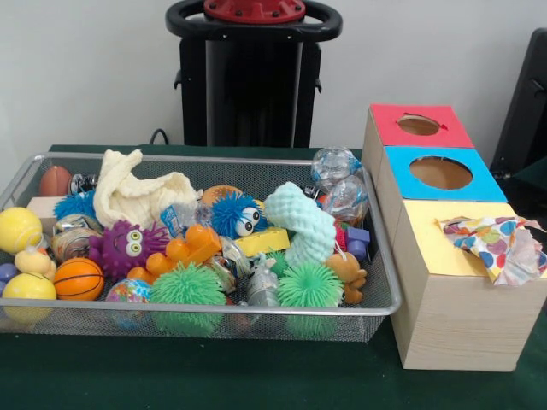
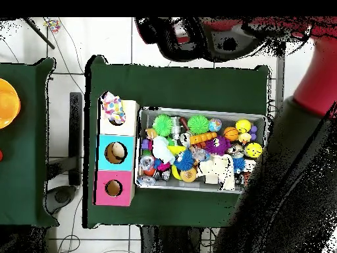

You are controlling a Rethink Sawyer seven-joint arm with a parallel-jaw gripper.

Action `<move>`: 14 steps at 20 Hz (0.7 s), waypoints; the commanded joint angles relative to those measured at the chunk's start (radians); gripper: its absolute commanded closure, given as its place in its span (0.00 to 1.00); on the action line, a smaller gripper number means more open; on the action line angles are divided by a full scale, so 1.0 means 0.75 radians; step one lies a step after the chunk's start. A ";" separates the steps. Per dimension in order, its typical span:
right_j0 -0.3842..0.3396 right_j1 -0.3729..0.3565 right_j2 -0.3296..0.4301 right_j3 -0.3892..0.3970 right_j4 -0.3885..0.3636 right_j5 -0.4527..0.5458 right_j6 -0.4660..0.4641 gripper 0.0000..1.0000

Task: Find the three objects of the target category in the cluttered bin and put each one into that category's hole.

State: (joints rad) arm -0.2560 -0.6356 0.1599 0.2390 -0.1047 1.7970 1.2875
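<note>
Wire bin [image 1: 389, 282] crammed with toys; patterned cloth [image 1: 500, 243] plugs yellow hole; end effector unseen.

- The wire mesh bin [image 1: 385, 282] sits on the green table, piled full of small toys; from overhead its rim [image 2: 201, 109] forms a rectangle just beside the box.
- The wooden sorting box [image 1: 453, 320] stands touching the bin's side, with three coloured top panels in a row.
- The red panel's hole [image 1: 419, 125] is round and open.
- The blue panel's hole [image 1: 441, 172] is larger, round and open.
- The yellow panel [image 1: 432, 243] has a crumpled patterned cloth [image 1: 496, 243] sticking out of its opening, hiding the hole; overhead, the cloth [image 2: 113, 107] lies at that end of the box.
</note>
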 commanded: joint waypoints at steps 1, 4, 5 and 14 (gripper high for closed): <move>0.002 -0.012 -0.033 0.050 -0.026 0.178 0.478 1.00; 0.002 0.041 -0.017 0.000 -0.057 0.152 0.447 1.00; 0.000 0.050 -0.013 -0.002 -0.059 0.147 0.446 1.00; -0.022 0.093 0.003 -0.032 -0.087 0.143 0.362 1.00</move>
State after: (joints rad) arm -0.2546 -0.6228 0.1588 0.1698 -0.1135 1.7981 1.3509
